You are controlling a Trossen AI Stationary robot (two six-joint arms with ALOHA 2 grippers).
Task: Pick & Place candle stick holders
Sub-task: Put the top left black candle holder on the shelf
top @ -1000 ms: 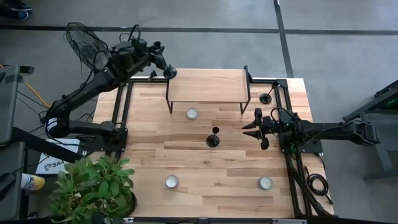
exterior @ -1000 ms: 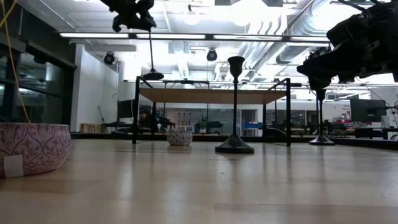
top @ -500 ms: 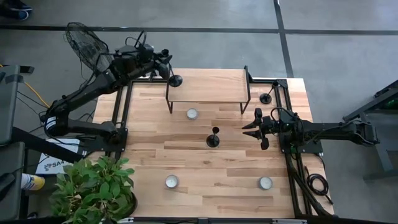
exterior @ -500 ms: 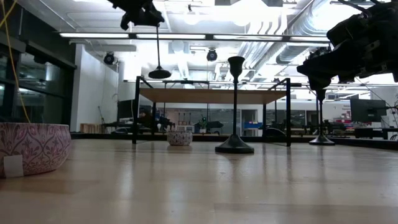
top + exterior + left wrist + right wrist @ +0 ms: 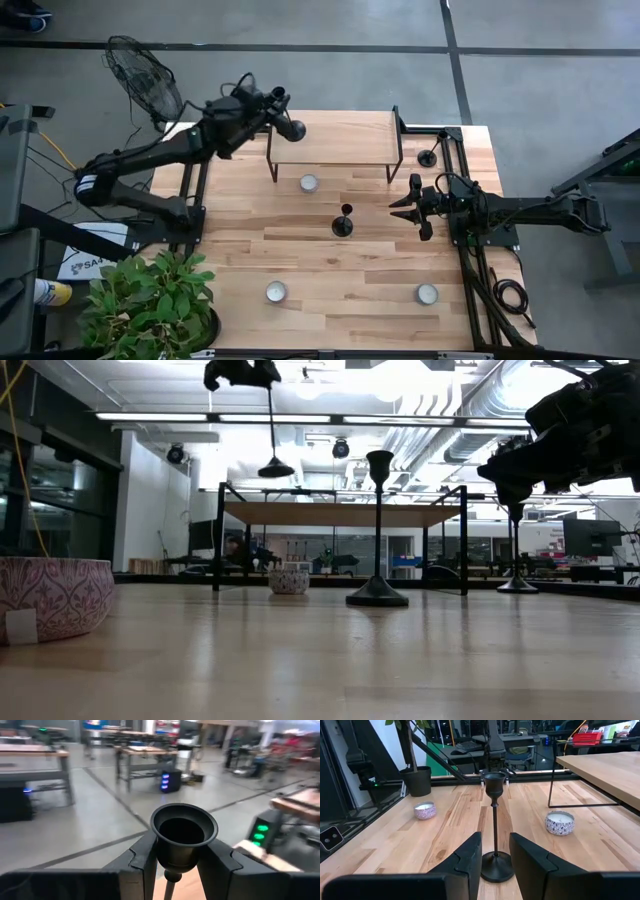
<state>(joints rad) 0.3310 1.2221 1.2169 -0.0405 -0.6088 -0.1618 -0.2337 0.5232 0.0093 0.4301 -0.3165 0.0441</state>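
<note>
At the upper left of the high view, the left gripper point(image 5: 268, 103) is clamping a slim black metal candlestick point(image 5: 291, 129) just under its cup point(image 5: 184, 828), holding it in the air by the left end of the wooden shelf with thin black legs point(image 5: 335, 138). A second black candlestick point(image 5: 343, 223) is standing at the centre of the light wooden table point(image 5: 330, 268), and a third point(image 5: 428, 157) is sitting near the upper right corner. At the right, the right gripper point(image 5: 408, 207) is hovering, its fingers parted and empty
</note>
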